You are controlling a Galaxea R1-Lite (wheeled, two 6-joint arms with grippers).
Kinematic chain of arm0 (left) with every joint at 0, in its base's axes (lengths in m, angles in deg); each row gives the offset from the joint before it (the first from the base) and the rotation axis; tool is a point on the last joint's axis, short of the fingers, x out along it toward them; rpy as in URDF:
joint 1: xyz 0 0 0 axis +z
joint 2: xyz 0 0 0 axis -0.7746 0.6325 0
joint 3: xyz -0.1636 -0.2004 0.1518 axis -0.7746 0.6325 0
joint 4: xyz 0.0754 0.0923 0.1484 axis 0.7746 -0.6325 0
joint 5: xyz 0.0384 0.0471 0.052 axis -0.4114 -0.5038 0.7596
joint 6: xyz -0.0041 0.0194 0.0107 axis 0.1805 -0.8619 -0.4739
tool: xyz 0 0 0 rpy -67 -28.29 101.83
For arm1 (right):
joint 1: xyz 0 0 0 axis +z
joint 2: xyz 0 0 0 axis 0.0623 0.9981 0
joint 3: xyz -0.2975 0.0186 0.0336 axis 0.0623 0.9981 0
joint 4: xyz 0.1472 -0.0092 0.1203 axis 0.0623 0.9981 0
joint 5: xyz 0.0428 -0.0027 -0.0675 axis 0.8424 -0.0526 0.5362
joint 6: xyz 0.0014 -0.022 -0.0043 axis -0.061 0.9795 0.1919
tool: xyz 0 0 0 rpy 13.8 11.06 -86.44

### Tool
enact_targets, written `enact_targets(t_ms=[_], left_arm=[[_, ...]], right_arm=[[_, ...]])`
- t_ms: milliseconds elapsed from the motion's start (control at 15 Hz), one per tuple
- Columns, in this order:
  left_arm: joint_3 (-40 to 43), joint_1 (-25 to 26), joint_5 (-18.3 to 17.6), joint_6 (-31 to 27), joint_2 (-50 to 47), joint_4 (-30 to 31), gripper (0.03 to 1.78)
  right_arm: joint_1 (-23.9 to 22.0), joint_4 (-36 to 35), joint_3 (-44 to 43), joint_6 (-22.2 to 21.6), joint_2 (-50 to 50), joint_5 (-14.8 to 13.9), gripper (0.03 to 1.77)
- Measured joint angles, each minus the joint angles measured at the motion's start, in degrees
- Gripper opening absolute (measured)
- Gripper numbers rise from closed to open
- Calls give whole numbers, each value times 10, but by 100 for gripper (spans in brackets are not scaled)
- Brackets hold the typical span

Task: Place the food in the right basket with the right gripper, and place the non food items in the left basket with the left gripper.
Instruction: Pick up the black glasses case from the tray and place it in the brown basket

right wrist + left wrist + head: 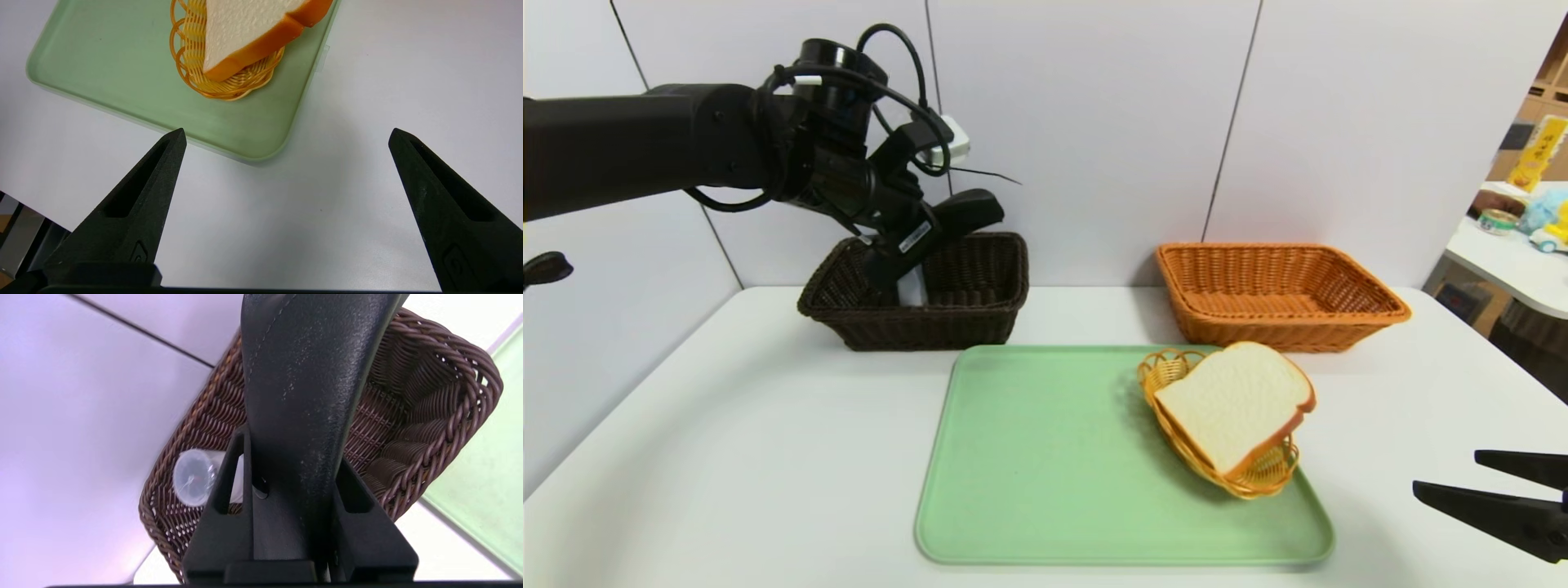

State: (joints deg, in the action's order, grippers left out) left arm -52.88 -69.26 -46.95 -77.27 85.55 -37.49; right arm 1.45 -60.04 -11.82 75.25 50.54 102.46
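Observation:
A slice of white bread (1233, 400) (245, 24) lies in a small yellow wicker dish (1258, 478) (229, 81) on the green tray (1045, 457) (102, 61). At the back left stands the dark brown basket (915, 327) (429, 396); a white bottle with a clear cap (913, 287) (194, 477) lies inside it. My left gripper (941, 249) hangs over this basket, holding a long black object. The orange basket (1372, 314) stands at the back right with nothing visible in it. My right gripper (1447, 472) (287, 131) is open above bare table near the tray's corner.
White wall panels rise right behind both baskets. A side table (1503, 269) with toys and packages stands off to the right, past the table's edge. The tray's left half is bare.

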Motion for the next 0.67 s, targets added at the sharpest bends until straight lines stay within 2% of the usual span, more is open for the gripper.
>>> enact_targets(t_ms=[133,667], left_arm=[[-1,4,-3,-20,13,2,45],[-11,2,-5,-21,57,8,45]], right_arm=[[0,1,0,0,1,0,171],[0,3,5,0,1,-1,171]])
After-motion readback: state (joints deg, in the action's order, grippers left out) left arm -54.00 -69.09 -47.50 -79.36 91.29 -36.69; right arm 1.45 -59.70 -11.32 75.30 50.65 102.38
